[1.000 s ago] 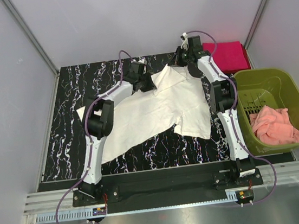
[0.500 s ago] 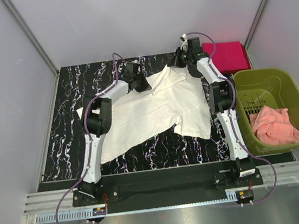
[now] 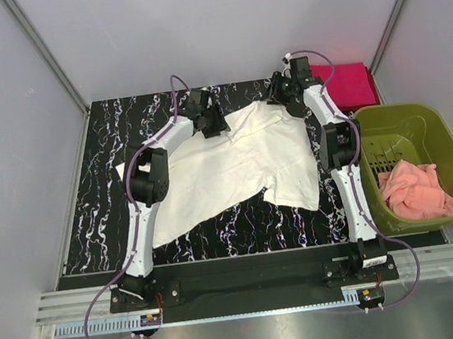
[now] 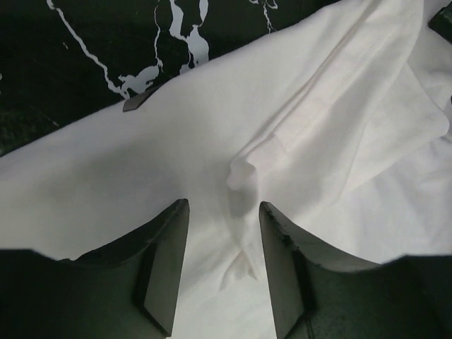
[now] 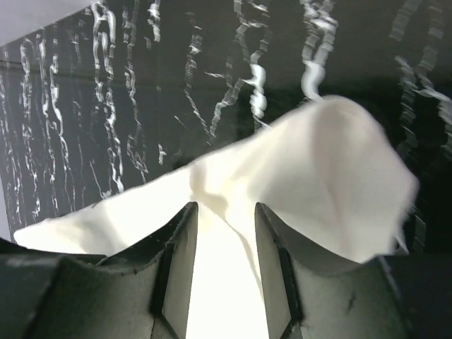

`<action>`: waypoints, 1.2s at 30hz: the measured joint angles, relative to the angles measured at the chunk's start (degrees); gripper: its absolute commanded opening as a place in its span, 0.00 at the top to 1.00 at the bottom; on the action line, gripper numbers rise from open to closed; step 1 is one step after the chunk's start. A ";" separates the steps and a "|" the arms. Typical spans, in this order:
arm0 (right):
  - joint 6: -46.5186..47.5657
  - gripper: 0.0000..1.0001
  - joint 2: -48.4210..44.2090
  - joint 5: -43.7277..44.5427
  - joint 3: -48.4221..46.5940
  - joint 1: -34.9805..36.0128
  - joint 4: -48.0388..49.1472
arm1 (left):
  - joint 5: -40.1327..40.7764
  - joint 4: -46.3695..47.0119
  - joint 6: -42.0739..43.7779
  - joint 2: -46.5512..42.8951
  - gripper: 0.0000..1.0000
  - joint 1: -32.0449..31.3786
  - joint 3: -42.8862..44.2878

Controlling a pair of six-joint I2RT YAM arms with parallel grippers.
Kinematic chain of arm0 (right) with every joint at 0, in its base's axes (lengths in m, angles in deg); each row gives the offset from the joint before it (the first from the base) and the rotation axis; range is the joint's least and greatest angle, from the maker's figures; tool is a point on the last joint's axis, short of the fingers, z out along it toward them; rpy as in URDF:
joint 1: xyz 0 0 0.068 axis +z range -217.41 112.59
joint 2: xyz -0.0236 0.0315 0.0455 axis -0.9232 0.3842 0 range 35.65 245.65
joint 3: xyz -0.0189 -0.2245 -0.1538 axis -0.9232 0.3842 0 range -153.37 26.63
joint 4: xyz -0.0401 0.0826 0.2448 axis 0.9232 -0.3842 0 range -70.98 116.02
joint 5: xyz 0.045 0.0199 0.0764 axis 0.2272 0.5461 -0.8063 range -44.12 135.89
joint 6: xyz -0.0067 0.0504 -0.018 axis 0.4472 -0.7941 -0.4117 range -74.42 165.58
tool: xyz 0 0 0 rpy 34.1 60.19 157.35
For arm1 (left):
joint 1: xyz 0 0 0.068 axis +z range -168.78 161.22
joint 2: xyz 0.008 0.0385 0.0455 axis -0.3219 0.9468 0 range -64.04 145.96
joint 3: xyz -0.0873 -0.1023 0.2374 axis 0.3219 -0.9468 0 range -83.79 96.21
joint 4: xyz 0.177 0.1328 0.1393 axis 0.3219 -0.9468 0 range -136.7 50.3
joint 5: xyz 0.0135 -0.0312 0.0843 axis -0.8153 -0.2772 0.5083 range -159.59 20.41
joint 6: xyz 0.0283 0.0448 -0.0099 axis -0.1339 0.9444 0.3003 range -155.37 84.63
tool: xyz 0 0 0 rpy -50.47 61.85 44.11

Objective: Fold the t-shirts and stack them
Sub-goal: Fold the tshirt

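The cream-white t-shirt (image 3: 238,164) lies spread on the black marbled table (image 3: 106,201), its far edge under both grippers. My left gripper (image 3: 214,125) stands open at the middle of the shirt's far edge. In the left wrist view, the left gripper (image 4: 223,212) has its fingers (image 4: 166,261) either side of a small pinched ridge of t-shirt cloth (image 4: 244,176). My right gripper (image 3: 277,97) is open over the far right corner. In the right wrist view, the right gripper (image 5: 224,212) straddles a crease in the t-shirt cloth (image 5: 318,169). The magenta-red t-shirt (image 3: 346,82) lies folded at the back right.
An olive-green basket (image 3: 419,125) stands at the right edge of the table, with a crumpled pink cloth (image 3: 415,189) inside. Grey walls close in the table on three sides. Both arms stretch from the near edge to the far side.
Both grippers have gone from shut to open and let go of the white t-shirt's far edge, which is still creased between their fingers. The right gripper has shifted slightly right.
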 measured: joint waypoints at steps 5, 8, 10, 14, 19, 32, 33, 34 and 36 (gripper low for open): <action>0.07 0.56 -5.84 0.57 4.79 -1.81 -5.25 | 0.52 -2.03 0.68 -4.66 0.56 -0.42 -2.47; 0.22 0.66 -11.93 0.63 10.62 -2.25 -6.99 | 0.28 -1.57 0.42 -6.80 0.68 -0.96 -2.45; 0.42 0.81 -14.43 0.09 12.37 -2.12 -7.52 | -0.57 -1.05 -0.04 -7.17 0.74 -1.51 -1.86; -0.22 0.96 -15.23 -1.90 12.52 -1.70 -7.91 | -2.93 -0.20 -1.31 -5.90 0.78 -2.27 -0.37; -1.62 1.00 -12.68 -4.92 12.37 -1.64 -8.11 | -4.59 0.13 -2.43 -1.99 0.79 -2.36 0.70; -1.31 1.00 -11.41 0.44 20.00 -2.05 -11.32 | -7.41 -0.26 -5.11 2.34 0.81 -1.62 0.57; -0.98 1.00 -11.74 1.84 20.00 -1.97 -11.93 | -7.48 -0.28 -5.11 2.34 0.81 -1.62 0.57; -0.63 1.00 -12.02 3.19 19.98 -1.90 -12.52 | -7.48 -0.28 -5.09 2.34 0.81 -1.68 0.57; -0.02 1.00 -12.59 5.90 19.93 -1.79 -13.81 | -7.50 -0.35 -5.07 2.34 0.81 -1.86 0.57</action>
